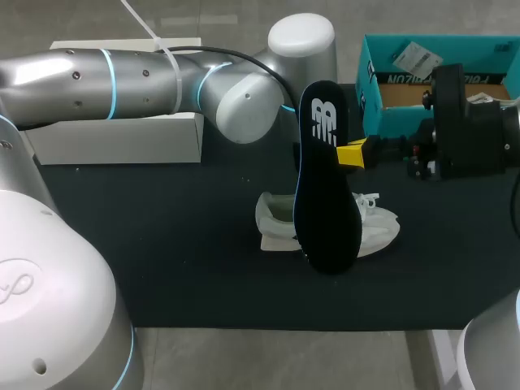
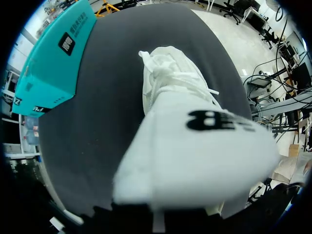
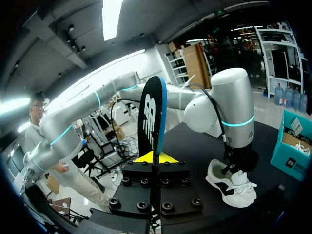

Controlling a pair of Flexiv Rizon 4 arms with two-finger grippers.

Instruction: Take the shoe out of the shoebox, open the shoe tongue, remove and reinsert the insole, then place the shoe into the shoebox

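Half done, I judge: the white shoe (image 1: 382, 231) lies on the mat (image 1: 162, 244) outside the shoebox (image 1: 370, 89), and the right gripper (image 1: 352, 153) is clamped on the insole (image 1: 325, 195), upright beside it. Reinserting and boxing remain. The left gripper (image 3: 238, 160) is shut, down at the shoe.

The insole (image 1: 327, 179) hides the shoe's (image 1: 382, 231) middle; its heel (image 2: 195, 161) is blurred.
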